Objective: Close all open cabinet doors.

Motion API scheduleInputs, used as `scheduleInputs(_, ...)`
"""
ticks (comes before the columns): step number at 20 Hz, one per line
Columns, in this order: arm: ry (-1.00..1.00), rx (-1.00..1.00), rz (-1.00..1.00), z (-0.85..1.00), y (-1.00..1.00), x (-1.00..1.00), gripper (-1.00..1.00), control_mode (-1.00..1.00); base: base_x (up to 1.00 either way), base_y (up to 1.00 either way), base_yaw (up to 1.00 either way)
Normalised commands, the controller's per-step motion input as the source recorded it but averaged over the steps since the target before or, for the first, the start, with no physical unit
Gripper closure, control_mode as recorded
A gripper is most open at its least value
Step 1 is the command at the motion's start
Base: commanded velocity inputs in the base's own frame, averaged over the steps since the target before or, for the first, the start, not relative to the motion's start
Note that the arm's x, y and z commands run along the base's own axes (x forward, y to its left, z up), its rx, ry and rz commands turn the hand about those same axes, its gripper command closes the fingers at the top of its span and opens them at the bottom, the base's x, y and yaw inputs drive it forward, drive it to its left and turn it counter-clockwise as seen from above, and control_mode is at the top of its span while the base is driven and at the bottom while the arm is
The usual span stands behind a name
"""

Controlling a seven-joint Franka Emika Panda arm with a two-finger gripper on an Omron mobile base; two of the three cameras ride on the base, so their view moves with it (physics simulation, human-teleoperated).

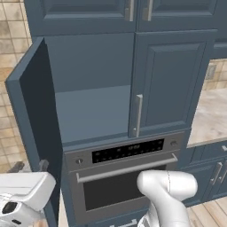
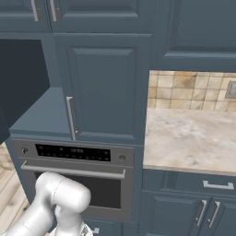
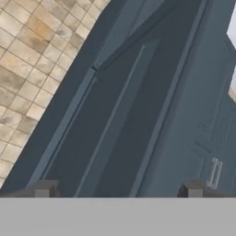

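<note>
One slate-blue cabinet door [image 1: 37, 128] above the oven stands wide open, swung out on its left hinge; its dark inner face [image 2: 23, 78] and the bare shelf [image 1: 93, 111] show. Beside it, the right door [image 1: 168, 80] [image 2: 103, 87] is shut, with a silver bar handle [image 1: 138, 115]. My gripper [image 1: 30, 166] is low at the left, just outside the open door's lower edge. It is open, with nothing between its fingers. In the hand view the gripper [image 3: 120, 191] looks along a slate-blue panelled door face [image 3: 120, 115] close ahead.
A steel oven [image 1: 124, 177] [image 2: 73, 170] with a bar handle sits under the open compartment. A marble counter [image 2: 189, 138] lies to the right over shut lower cabinets [image 2: 207, 212]. Shut upper doors [image 1: 84, 13] run along the top. A tiled wall [image 3: 27, 69] is left of the door.
</note>
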Motion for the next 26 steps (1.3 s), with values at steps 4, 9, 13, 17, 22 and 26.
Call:
scheduleInputs(4, -0.22, -0.04, -0.07, 0.14, 0.41, -0.61, -1.00, -1.00, 0.00, 0.00, 0.00)
scheduleInputs(9, -0.11, -0.01, -0.08, 0.17, 0.28, -0.81, -1.00, -1.00, 0.00, 0.00, 0.00)
scheduleInputs(13, -0.13, -0.01, -0.09, 0.21, 0.25, -0.53, -1.00, -1.00, 0.00, 0.00, 0.00)
scheduleInputs(17, -0.05, 0.00, -0.16, 0.04, 0.08, 0.15, -1.00, -1.00, 0.00, 0.00, 0.00)
scheduleInputs(22, 0.00, 0.00, -0.16, 0.00, 0.00, 0.49, -1.00, -1.00, 0.00, 0.00, 0.00)
scheduleInputs(26, 0.00, 0.00, -0.16, 0.00, -0.07, 0.68, -1.00, -1.00, 0.00, 0.00, 0.00)
